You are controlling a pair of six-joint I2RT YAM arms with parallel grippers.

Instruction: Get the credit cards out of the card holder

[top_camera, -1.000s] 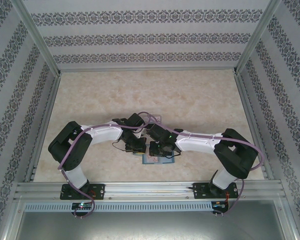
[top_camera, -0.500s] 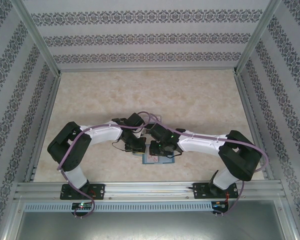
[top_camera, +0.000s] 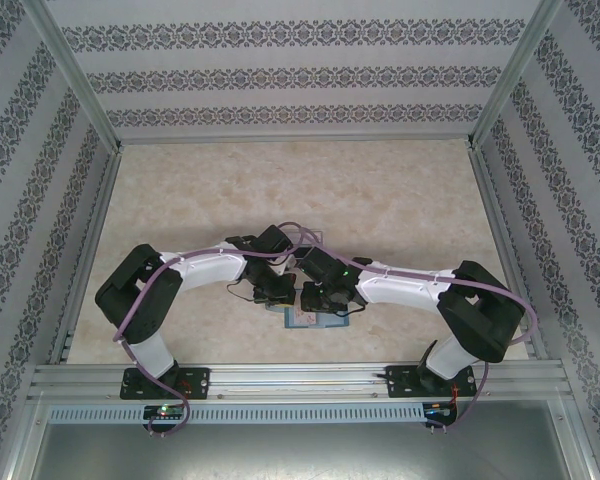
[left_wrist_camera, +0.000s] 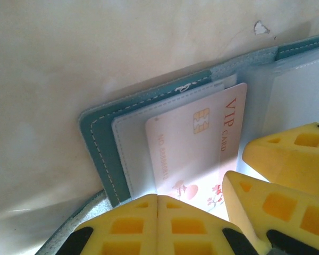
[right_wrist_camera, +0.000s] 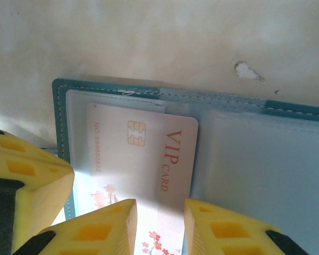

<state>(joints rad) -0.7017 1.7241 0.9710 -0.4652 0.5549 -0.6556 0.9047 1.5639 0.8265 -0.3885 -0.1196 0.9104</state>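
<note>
Rightward in the top view, the right arm [top_camera: 410, 285] has drawn its elbow out a little since a second ago; the left arm [top_camera: 205, 268] has held its pose. Patterned striped walls [top_camera: 300, 75] enclose a beige marbled worktop [top_camera: 380, 190] with a small white fleck [right_wrist_camera: 247, 70]. At lower centre, under both wrists, the teal card holder [right_wrist_camera: 266, 159] lies open and flat, its long axis left to right in the right wrist view. On its left leaf's clear pocket sits a pale VIP card [right_wrist_camera: 149, 159], long axis top to bottom. Left jaws are clenched on that leaf. Right jaws stand parted, the flat card showing between them.
</note>
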